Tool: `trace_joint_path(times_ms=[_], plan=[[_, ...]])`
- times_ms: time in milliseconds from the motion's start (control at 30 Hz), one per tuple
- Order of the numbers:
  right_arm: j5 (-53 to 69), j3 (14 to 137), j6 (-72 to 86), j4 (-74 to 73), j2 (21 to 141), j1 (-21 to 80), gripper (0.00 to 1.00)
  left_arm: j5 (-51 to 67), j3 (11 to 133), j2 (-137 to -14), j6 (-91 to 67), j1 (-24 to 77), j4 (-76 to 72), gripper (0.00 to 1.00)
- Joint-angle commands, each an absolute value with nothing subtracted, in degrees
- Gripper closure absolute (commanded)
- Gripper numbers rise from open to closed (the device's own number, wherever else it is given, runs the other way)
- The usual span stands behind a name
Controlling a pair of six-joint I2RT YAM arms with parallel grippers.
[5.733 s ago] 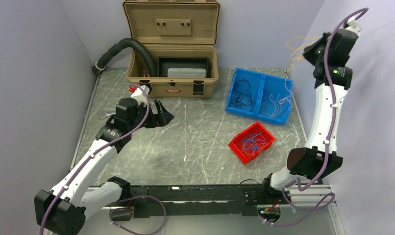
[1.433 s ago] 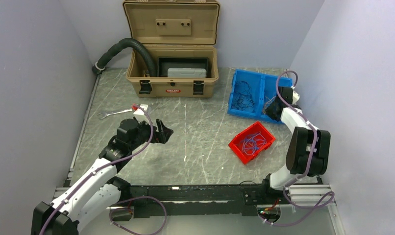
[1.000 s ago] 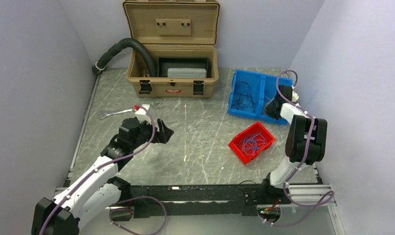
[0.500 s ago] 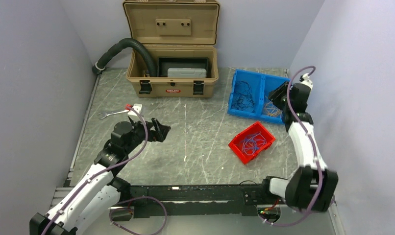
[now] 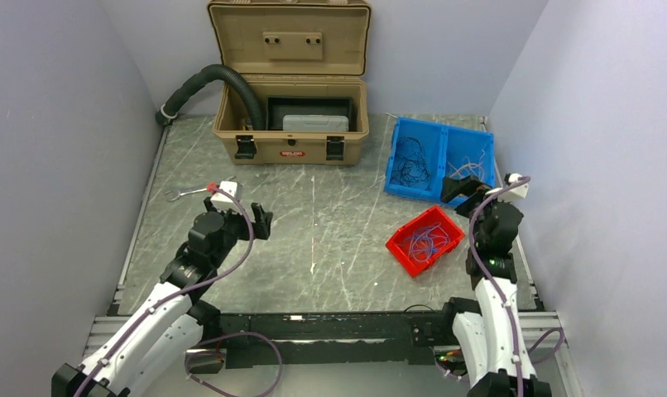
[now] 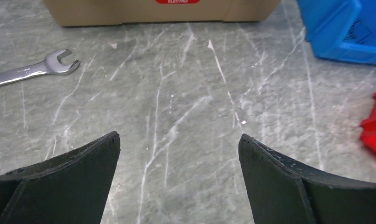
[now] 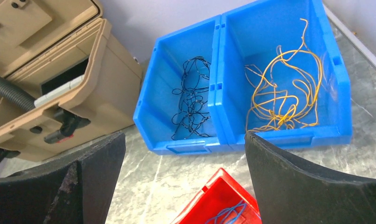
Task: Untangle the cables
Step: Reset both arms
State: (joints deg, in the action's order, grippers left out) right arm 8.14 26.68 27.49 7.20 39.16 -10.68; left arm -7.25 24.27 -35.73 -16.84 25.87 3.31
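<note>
1. State of the cables. We find them sorted by colour: the yellow cables lie loose in the right blue bin, the black cables lie in the left blue bin, which touches it, and the blue cables lie in the red bin, which stands near both. We see no stray wire on the table.

2. Right gripper. Its fingers stand wide apart with nothing between them. It hangs near the blue bins and faces them, touching neither.

3. Left gripper. Its fingers are likewise spread and empty. It sits over bare table, well apart from every bin, with a wrench lying off to its left.

4. Step in hand. We judge the separating to be at or near its end, with both arms free and no cable held.

5. Next move. We would first inspect each bin for a strand of the wrong colour; the wrist view shows none in the blue bins, and the red bin is only partly visible there.

6. If a strand must be lifted, the fingers must close fully on one very thin wire. Neighbouring loops are likely to follow, so we advise a slow, high lift.
</note>
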Motion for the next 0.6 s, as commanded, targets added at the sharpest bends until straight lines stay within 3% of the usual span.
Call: trace_joint_path(times_ms=[0, 200, 567], plan=[[9.5, 22.5, 22.5, 17.2, 35.5, -10.4, 0.00, -10.4, 21.3, -36.2, -12.6, 26.1, -6.6, 0.01], [4.9, 16.0, 21.8, 20.5, 32.2, -10.4, 0.00, -13.0, 19.4, -35.4, -8.2, 26.0, -8.8, 0.00], [-1.9, 9.8, 19.9, 28.7, 35.7, -10.4, 0.01, -28.2, 14.8, -35.1, -9.7, 26.1, -13.4, 0.01]])
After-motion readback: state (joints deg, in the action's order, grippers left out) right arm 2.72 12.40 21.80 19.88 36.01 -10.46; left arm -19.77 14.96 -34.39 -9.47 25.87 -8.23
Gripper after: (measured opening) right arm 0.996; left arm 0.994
